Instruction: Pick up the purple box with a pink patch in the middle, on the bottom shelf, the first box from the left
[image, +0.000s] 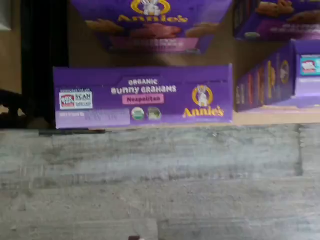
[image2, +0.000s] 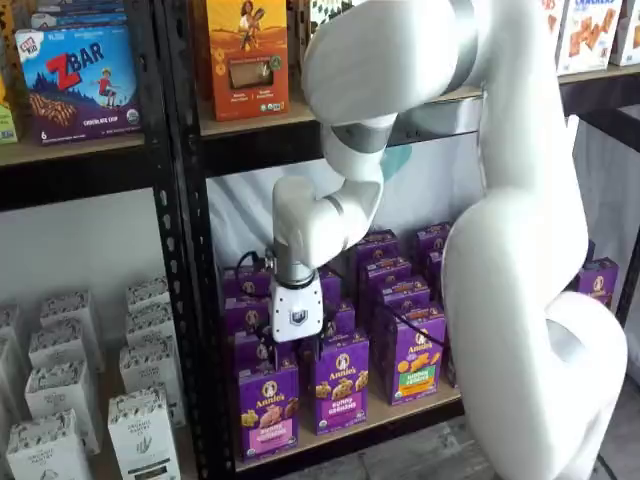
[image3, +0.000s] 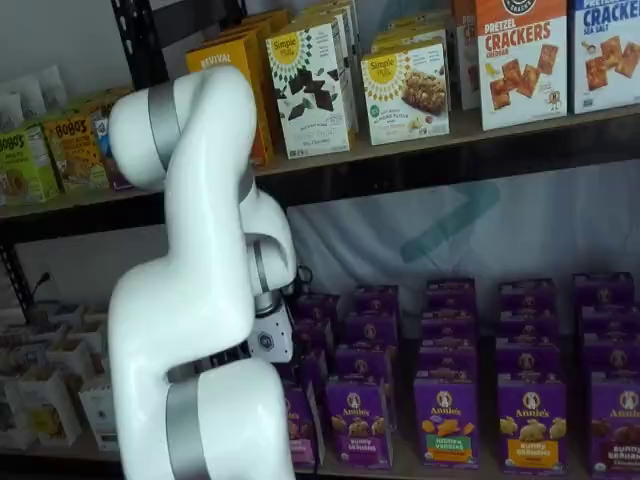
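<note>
The purple box stands at the front of the bottom shelf, beside the black upright, with a pink band across its lower face. In the wrist view its lid shows a pink "Neapolitan" patch, at the edge of the shelf board. My gripper hangs straight above this box, its dark fingers close over the lid. The fingers are too dark to show whether there is a gap between them. In a shelf view the arm hides most of the box, and only the gripper's white body shows.
More purple cartons stand beside and behind it: an all-purple one and one with an orange-and-green patch. A black perforated upright is close by. White cartons fill the neighbouring bay. The grey floor lies below the shelf edge.
</note>
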